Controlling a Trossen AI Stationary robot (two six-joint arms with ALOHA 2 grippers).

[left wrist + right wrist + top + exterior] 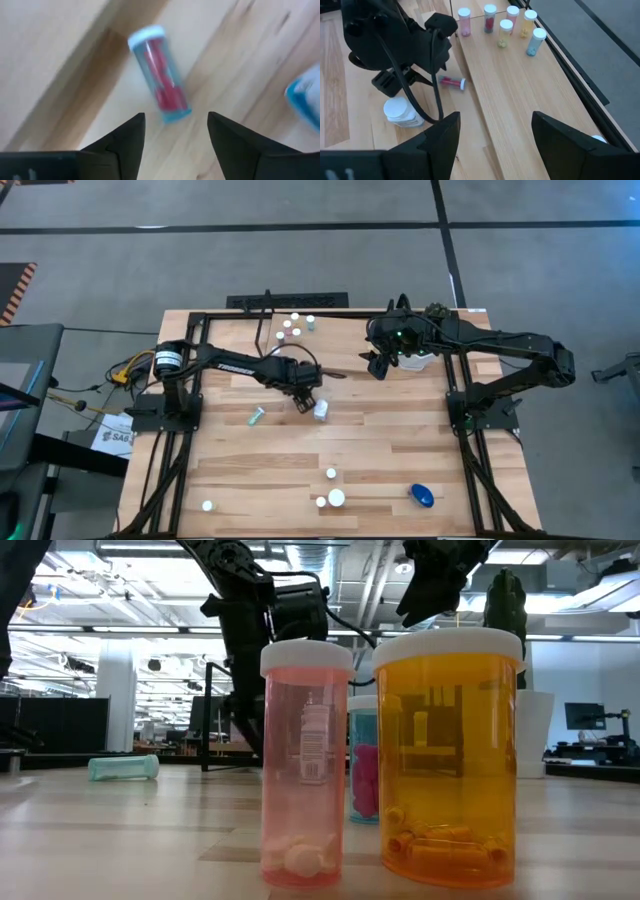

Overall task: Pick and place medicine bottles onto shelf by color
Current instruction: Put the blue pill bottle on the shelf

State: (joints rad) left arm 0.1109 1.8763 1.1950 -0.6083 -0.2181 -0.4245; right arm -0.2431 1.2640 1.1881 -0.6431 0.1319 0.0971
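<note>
Two black jointed arms point(235, 364), looping black cables, tapered fingers point(125, 145).

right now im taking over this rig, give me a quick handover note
Left gripper: open, above a fallen bottle with red pills near mid-table, holding nothing.
Right gripper: open, empty, waiting beside the white pot.
Done: six bottles stand at the shelf end of the table.
Left: the fallen one, a white tub by the left arm, a teal bottle lying on its side, several small ones and a blue one at the near edge.
</note>
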